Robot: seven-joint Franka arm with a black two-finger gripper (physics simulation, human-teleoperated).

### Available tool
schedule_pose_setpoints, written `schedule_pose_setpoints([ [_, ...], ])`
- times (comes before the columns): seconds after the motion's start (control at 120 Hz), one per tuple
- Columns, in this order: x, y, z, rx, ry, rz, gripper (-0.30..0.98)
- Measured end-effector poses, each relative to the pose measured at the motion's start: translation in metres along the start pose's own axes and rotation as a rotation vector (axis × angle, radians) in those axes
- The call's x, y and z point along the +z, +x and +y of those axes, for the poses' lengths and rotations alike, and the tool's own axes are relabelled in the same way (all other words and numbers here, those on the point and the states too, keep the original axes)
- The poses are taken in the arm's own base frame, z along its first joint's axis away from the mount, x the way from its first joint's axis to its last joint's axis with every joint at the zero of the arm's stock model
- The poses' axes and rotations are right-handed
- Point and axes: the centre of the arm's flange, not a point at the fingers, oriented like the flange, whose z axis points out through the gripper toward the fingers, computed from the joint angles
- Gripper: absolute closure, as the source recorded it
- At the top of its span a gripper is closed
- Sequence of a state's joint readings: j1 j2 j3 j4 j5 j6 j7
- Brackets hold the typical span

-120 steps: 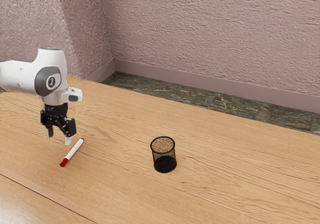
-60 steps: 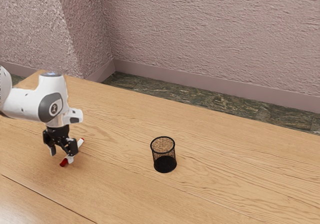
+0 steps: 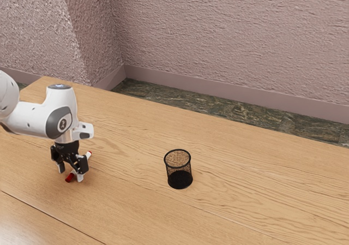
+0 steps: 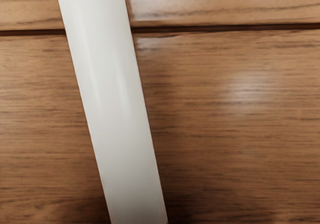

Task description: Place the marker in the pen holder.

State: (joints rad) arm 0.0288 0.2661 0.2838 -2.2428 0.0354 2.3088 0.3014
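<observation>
Bearing a round emblem [image 3: 62, 124], the arm [image 3: 34, 118] overhangs the marker [image 4: 112, 104].

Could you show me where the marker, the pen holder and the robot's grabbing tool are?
Marker [image 4: 114, 104]: wrist view, on its white barrel.
Pen holder [image 3: 179, 175]: exterior view, on the front of its mesh wall.
Tool [image 3: 71, 174]: exterior view, midway between its two fingertips.

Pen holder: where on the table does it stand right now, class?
In the exterior view, the black mesh pen holder stands upright on the wooden table, toward that view's right from the gripper.
</observation>
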Motion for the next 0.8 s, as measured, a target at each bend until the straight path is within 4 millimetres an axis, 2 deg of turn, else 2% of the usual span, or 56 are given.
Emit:
schedule_pose_setpoints([
  [0.558,-0.0023,-0.0001,0.0009,0.003,0.017,0.011,0.66],
  [0.8,-0.0069,0.0,0.001,-0.014,0.019,0.021,0.76],
])
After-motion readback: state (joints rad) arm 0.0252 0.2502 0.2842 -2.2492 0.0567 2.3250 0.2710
